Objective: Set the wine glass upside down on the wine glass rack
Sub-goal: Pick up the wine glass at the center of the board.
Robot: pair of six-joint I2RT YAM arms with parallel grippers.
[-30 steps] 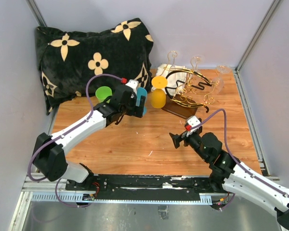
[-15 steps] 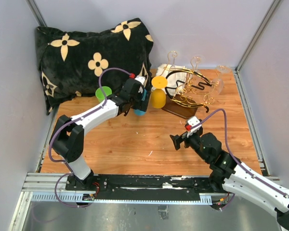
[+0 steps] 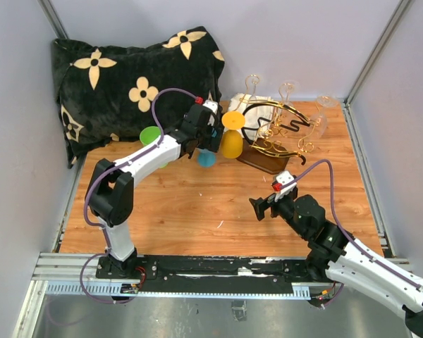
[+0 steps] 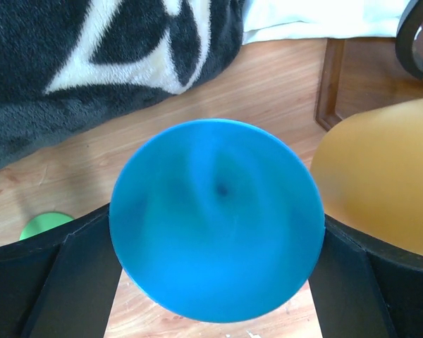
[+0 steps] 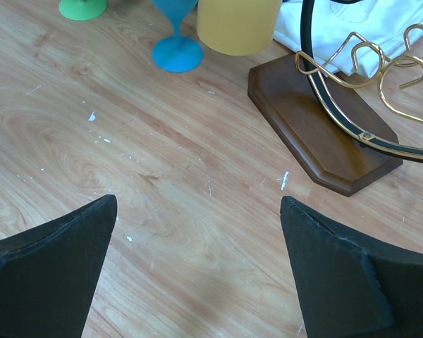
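A blue wine glass point(image 3: 207, 157) sits between the fingers of my left gripper point(image 3: 210, 139), which is open. In the right wrist view its foot point(image 5: 177, 53) is on the wood, stem upward. Just right of it a yellow glass point(image 3: 231, 143) hangs upside down on the wine glass rack point(image 3: 285, 129), a gold wire stand on a dark wooden base point(image 5: 321, 130). The yellow bowl also shows in the left wrist view point(image 4: 381, 176). My right gripper point(image 3: 259, 206) is open and empty over bare wood point(image 5: 197, 267), in front of the rack.
A green glass point(image 3: 152, 135) stands left of the blue one. Clear glasses point(image 3: 289, 89) hang on the rack's far side. A black flowered pillow point(image 3: 127, 74) fills the back left. A white cloth point(image 3: 248, 104) lies behind the rack. Walls close the sides.
My left gripper has moved back and a little lower, to the blue glass beside the yellow glass at the rack. The right arm has not moved.
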